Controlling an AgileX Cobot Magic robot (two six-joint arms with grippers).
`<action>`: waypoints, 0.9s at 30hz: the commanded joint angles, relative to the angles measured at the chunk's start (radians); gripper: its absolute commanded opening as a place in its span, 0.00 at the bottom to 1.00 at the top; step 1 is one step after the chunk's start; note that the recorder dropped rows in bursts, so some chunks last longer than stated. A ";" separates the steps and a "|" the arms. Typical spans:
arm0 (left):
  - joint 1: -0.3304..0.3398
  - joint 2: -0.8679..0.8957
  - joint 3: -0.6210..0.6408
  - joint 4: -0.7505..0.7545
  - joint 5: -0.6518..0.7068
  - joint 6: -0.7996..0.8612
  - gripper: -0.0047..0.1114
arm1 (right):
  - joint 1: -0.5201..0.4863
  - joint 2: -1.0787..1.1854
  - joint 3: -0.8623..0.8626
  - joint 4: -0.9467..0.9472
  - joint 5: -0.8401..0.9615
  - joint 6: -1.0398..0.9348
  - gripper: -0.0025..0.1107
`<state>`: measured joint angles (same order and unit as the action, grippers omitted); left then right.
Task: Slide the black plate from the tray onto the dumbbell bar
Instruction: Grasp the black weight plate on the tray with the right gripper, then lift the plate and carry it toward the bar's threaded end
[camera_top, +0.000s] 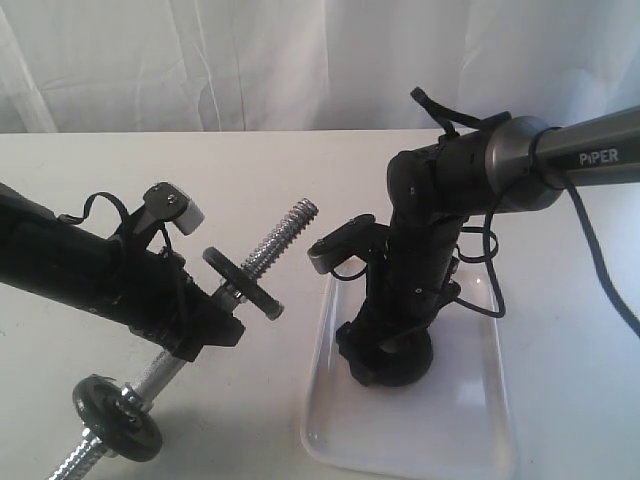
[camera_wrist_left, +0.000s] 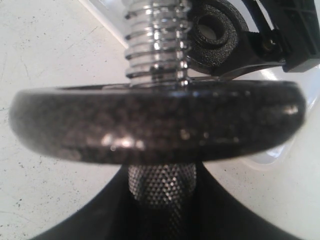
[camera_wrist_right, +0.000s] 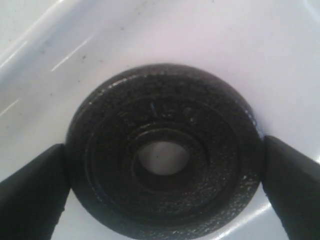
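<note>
Right gripper (camera_wrist_right: 164, 165) is reaching straight down into the tray (camera_top: 440, 440), its two dark fingers (camera_wrist_right: 32, 195) sitting wide apart against opposite sides of the black plate (camera_wrist_right: 205, 135) and meeting its rim on both sides. That plate is lying flat on the white floor of the tray with its central hole facing up, near the end of the tray farther from the exterior camera. Left gripper (camera_top: 205, 320) is clamping the dumbbell bar (camera_top: 270, 245) around its middle and holding it in the air above the table (camera_top: 250, 170), well tilted. The bar's coarse threaded end (camera_wrist_left: 157, 35) is pointing up and toward the right arm, stopping short of the tray, while the other end is slanting down toward the table's near left edge. One black collar (camera_top: 243, 283) is sitting on the bar just beyond the left gripper, filling the left wrist view edge-on, with the knurled shaft (camera_wrist_left: 160, 185) showing below it. A second collar (camera_top: 117, 417) is sitting near the low end of the bar.
</note>
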<state>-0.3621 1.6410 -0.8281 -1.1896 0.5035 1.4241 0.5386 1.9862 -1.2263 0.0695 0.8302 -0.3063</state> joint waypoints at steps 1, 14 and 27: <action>0.000 -0.047 -0.021 -0.080 0.064 0.042 0.04 | -0.002 0.024 0.010 0.015 0.052 0.019 0.02; 0.000 -0.047 -0.021 -0.080 0.038 0.049 0.04 | -0.006 -0.079 0.004 0.077 0.139 0.019 0.02; 0.000 -0.047 -0.021 -0.076 0.031 0.072 0.04 | -0.133 -0.182 0.003 0.280 0.176 -0.054 0.02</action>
<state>-0.3621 1.6410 -0.8281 -1.1873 0.4748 1.4527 0.4430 1.8406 -1.2230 0.2504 0.9808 -0.3107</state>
